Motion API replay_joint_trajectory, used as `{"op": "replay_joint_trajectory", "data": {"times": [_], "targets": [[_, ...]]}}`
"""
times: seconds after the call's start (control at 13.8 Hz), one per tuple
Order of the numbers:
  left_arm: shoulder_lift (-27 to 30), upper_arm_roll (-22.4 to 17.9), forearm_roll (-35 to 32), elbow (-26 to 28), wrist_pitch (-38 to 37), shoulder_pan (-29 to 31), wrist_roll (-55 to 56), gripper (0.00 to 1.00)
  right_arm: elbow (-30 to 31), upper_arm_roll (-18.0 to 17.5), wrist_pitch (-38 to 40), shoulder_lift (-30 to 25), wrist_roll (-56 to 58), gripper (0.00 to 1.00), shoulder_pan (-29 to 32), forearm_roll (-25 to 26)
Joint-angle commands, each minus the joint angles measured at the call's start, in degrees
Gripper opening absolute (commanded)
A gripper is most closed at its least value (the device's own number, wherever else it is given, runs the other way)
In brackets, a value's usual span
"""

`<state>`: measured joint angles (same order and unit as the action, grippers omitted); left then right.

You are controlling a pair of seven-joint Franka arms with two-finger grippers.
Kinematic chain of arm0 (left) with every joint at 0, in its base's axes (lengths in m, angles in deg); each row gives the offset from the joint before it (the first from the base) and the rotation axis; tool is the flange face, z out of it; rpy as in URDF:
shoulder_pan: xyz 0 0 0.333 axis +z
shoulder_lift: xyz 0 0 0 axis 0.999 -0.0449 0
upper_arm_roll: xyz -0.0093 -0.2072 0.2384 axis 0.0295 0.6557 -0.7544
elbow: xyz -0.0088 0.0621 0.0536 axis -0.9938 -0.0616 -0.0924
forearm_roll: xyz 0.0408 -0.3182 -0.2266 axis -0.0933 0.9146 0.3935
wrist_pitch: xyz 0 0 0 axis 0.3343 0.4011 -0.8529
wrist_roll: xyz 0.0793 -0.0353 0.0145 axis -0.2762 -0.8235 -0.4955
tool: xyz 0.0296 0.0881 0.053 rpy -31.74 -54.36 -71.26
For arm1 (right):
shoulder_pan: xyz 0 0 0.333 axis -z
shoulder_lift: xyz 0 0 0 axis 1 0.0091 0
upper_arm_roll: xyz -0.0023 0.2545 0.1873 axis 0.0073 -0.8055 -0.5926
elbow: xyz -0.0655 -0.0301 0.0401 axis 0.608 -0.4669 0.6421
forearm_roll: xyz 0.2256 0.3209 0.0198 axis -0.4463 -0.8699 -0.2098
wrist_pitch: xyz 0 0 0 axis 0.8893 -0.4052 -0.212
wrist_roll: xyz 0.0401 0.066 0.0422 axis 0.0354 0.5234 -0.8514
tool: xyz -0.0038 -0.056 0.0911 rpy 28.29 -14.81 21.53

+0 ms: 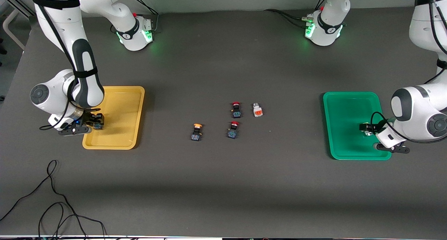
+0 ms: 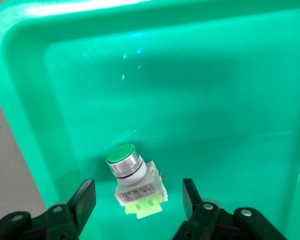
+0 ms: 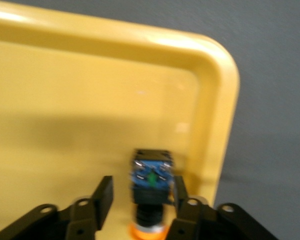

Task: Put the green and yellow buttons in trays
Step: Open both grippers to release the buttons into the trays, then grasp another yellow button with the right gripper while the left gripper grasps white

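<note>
Across the frame, table [image 1: 223, 184]: dark grey top filling the front view; black cable [image 1: 52, 198] looping at the lower left edge; pale wall along the top.

Upper left, right base [image 1: 134, 32]: green light on; the right arm bends down over the yellow tray.

Left of centre, yellow tray [image 1: 120, 142]: one, lying flat.

Right gripper [image 1: 91, 123]: low over the yellow tray's left edge. Fingers [image 3: 102, 195] partly spread with a yellow button [image 3: 151, 182] between them; one finger stands clear of it, and whether the second still touches cannot be told.

Yellow buttons: two. One under the right gripper on the yellow tray floor, near a corner in the right wrist view, lying on its side. Second yellow button [image 1: 196, 132] on the bare table, centre of the frame.

Red buttons: two, right of that one; upper red button [image 1: 236, 109], lower red button [image 1: 233, 129].

Green buttons: one. White button [image 1: 257, 110] on the table just right of the upper red one. Green button [image 2: 135, 182] on the green tray floor.

Upper right, left base [image 1: 323, 29]: green light on; the left arm comes down from the right edge.

Right side, green tray [image 1: 335, 128]: one, lying flat.

Left gripper [image 1: 368, 128]: low over the green tray's right half. Fingers [image 2: 85, 200] wide apart, holding nothing; the green button lies between them, touching neither.
</note>
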<state>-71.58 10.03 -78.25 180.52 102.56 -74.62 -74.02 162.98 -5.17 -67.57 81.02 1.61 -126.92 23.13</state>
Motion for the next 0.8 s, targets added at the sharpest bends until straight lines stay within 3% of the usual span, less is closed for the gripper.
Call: {"op": "replay_joint_trajectory", "data": {"times": [0.0,0.22,0.36,0.72], "targets": [[3.04,0.79,0.26,0.65,-3.98,-0.76,0.39,0.77,-7.46,1.60,10.63,-0.46,-0.81,1.00,-0.17,-0.32],[4.97,3.33,1.59,0.65,-8.38,-3.48,10.02,0.78,-16.40,2.93,22.30,-1.34,-10.71,1.00,-2.02,7.39],[5.68,6.75,1.67,0.65,-9.62,-5.51,18.98,0.77,-23.35,2.76,31.10,-1.34,-18.71,1.00,-4.65,9.26],[5.07,22.29,3.26,0.21,-8.49,-7.09,46.40,0.79,-31.45,1.36,32.81,1.98,-43.66,1.00,-16.15,8.39]]}}
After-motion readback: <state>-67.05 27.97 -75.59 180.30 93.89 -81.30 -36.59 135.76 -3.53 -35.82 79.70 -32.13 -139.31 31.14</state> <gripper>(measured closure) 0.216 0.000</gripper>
